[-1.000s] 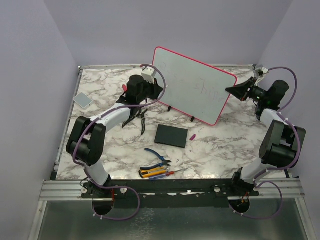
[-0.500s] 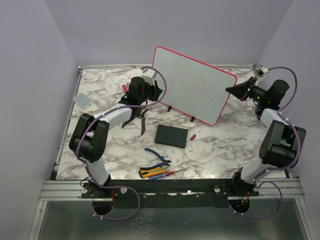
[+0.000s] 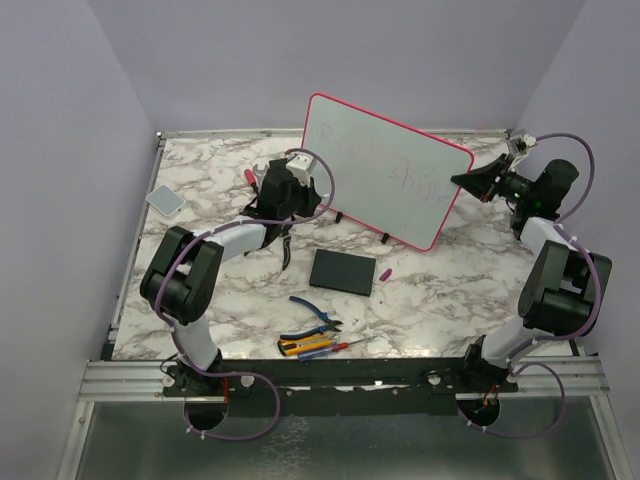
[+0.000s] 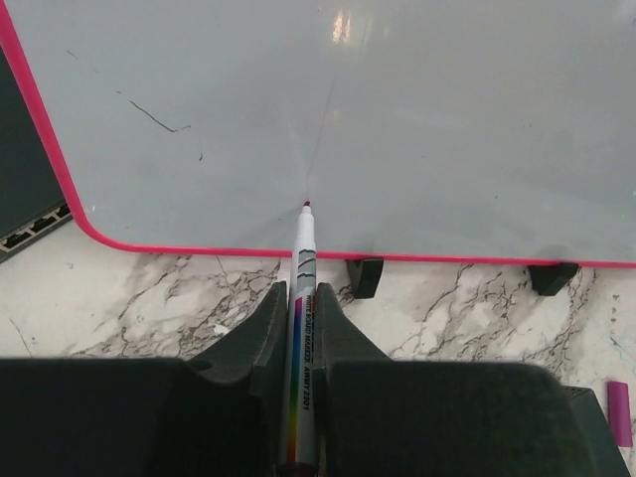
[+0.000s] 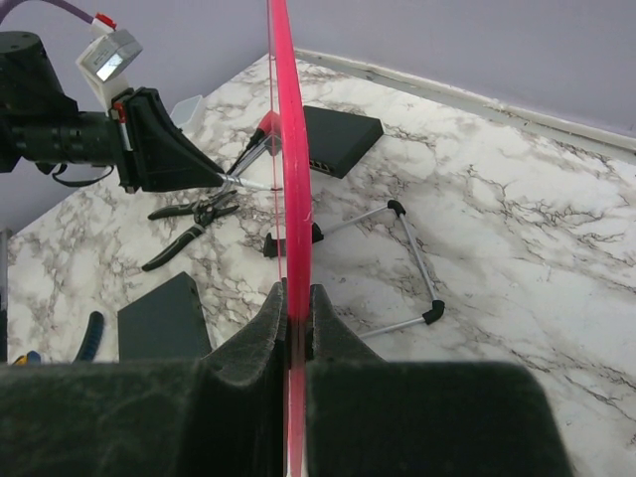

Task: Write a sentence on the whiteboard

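The whiteboard (image 3: 372, 160), pink-framed, stands tilted on small black feet at the back of the table. The sentence (image 3: 412, 178) is faint pinkish lettering on its right half. My left gripper (image 3: 312, 192) is shut on a white marker (image 4: 304, 248), whose red tip touches the board (image 4: 397, 119) near its lower left corner. A short dark stroke (image 4: 149, 114) shows at the board's upper left in the left wrist view. My right gripper (image 3: 464, 181) is shut on the board's right edge; the pink frame (image 5: 291, 149) runs between its fingers (image 5: 270, 308).
A flat black slab (image 3: 343, 271), a pink marker cap (image 3: 385, 272), black pliers (image 3: 276, 234), blue pliers (image 3: 316, 314) and screwdrivers (image 3: 318, 347) lie in front. A grey pad (image 3: 165, 199) lies far left. A wire stand (image 5: 402, 268) and a black box (image 5: 338, 129) are behind the board.
My left gripper has moved down with the marker, closing on the board's lower left. The right gripper and the board have not moved.
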